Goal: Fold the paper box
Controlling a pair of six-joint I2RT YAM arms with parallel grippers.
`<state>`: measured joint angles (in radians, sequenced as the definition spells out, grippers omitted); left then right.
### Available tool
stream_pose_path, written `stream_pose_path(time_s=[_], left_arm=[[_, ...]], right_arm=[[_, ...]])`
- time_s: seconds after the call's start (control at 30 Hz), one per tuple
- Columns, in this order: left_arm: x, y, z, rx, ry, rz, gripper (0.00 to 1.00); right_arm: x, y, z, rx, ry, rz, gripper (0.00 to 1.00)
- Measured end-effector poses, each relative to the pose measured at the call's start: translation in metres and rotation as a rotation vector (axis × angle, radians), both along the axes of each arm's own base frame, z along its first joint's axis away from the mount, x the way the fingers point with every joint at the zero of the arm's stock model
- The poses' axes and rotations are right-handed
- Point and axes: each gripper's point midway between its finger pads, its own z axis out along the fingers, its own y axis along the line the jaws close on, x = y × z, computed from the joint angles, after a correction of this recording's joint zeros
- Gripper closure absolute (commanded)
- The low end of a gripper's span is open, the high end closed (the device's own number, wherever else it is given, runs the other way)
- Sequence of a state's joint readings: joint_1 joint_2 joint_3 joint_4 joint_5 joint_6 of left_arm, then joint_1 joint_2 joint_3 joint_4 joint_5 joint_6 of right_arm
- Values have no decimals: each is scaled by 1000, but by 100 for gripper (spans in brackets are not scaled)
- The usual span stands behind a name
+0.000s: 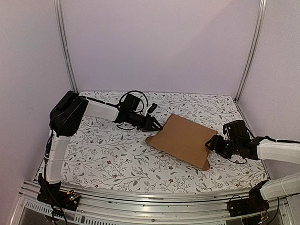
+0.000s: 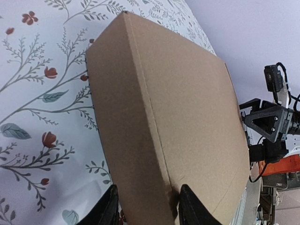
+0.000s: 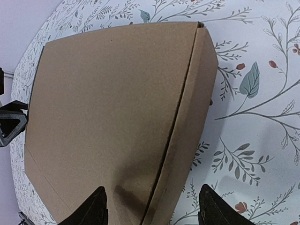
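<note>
The shut brown cardboard box (image 1: 183, 138), contents hidden, is set right of the tabletop's (image 1: 104, 155) centre. Its left edge is clamped by the left hand (image 1: 157, 126), its right edge straddled by the wide-spread right hand (image 1: 210, 143).

Soft, even, pinkish light; no glare. A dim shadow darkens the near side of the box (image 3: 117, 117); wrist views bulge around it.
</note>
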<state>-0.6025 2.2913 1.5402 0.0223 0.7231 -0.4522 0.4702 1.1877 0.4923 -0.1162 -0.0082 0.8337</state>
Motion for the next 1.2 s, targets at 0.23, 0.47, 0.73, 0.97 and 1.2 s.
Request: stream_pose_path(time_s=[0.23,0.47,0.73,0.97,1.2], left_arm=[[-6,6,-2,1,-3,8,59],[-18,23,1,29,-4,42,59],[-43,54,9,37,23,132,60],[-65,83,9,44,54,218,59],[-89,107,16,63,53,273,57]], right_arm=[[12,11,-7,59,1,9,44],[19,25,-10,98,-9,60,58],[31,58,-9,169,-9,205,70],[36,81,-8,222,-8,320,80],[25,99,-3,239,-21,401,100]])
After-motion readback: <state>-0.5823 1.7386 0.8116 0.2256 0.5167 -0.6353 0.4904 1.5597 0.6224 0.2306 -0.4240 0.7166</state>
